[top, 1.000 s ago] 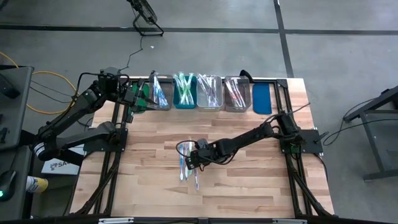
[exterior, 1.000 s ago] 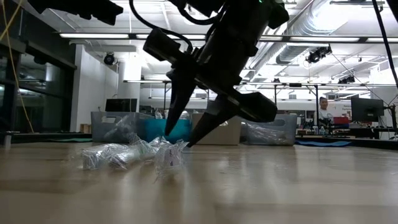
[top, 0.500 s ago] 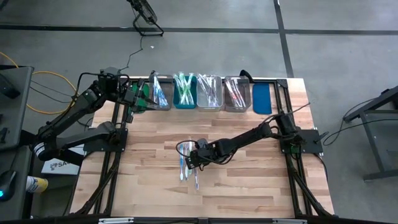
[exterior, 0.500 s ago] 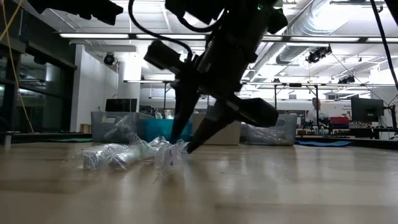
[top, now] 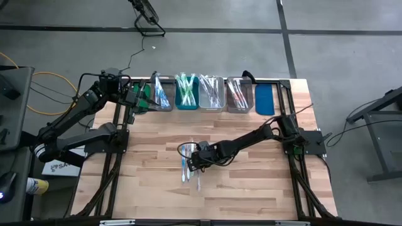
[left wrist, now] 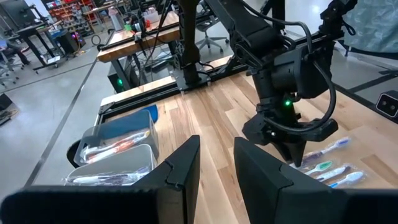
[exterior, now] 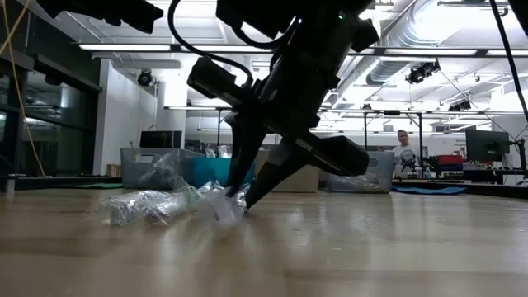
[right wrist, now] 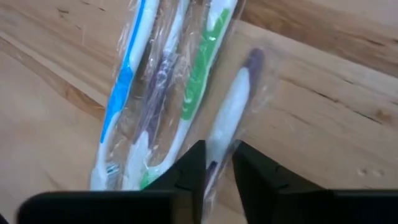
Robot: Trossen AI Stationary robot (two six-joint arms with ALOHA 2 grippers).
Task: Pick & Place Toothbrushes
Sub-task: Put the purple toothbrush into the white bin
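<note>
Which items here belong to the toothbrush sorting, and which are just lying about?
Job:
wrapped toothbrushes on the table
white-purple toothbrush between the right gripper fingers
row of bins

Idle:
left gripper, raised beside the bins
blue lid
yellow cable

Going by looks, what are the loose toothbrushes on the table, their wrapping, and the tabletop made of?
Toothbrushes: apparently plastic, with smooth, partly see-through handles in blue, purple, green and white. Wrapping: seemingly thin clear film around each brush; it crinkles and catches glare. Tabletop: looks like light wood in joined strips, with grain lines and a low-sheen finish. The right gripper has one wrapped brush between its fingers.
</note>
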